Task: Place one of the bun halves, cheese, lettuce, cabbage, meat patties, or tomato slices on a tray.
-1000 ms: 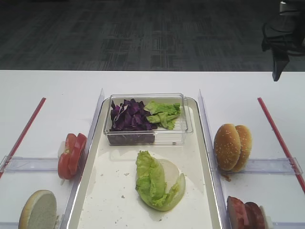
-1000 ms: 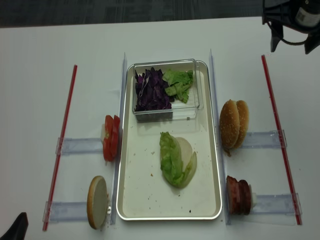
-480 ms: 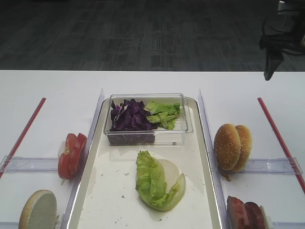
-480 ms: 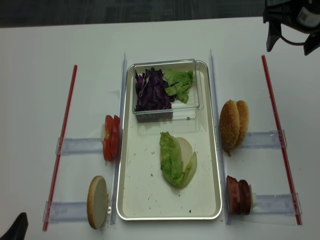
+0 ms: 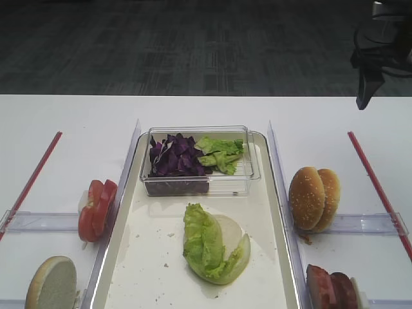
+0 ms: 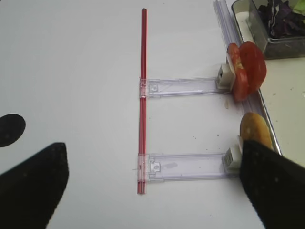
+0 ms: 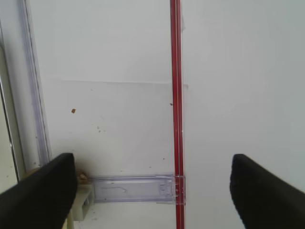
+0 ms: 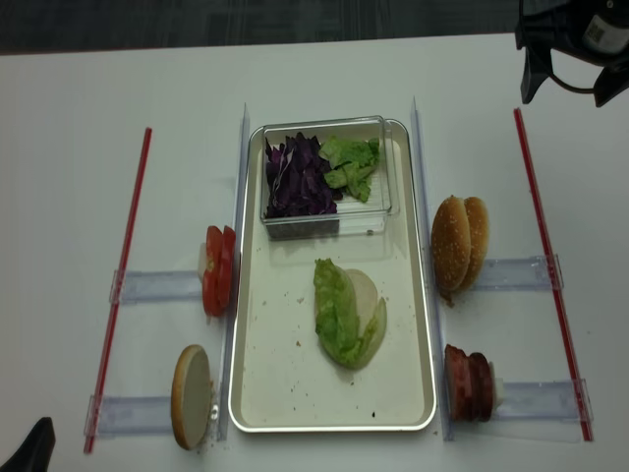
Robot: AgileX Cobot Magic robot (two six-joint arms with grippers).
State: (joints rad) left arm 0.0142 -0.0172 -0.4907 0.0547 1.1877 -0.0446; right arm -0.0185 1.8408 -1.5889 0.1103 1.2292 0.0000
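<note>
The tomato slices (image 8: pixel 218 270) stand left of the tray (image 8: pixel 285 393), which holds one lettuce (image 8: pixel 336 315) leaf on one pale slice (image 8: pixel 367 300). One clear box (image 8: pixel 327 177) holds cabbage (image 8: pixel 295 177) and greens. Both the left gripper (image 6: pixel 152 186) and right gripper (image 7: pixel 152 191) are spread, empty.

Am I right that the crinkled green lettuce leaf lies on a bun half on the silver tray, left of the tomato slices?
Not quite: the crinkled green lettuce leaf on the silver tray lies right of the red tomato slices, as both exterior high views show.
</note>
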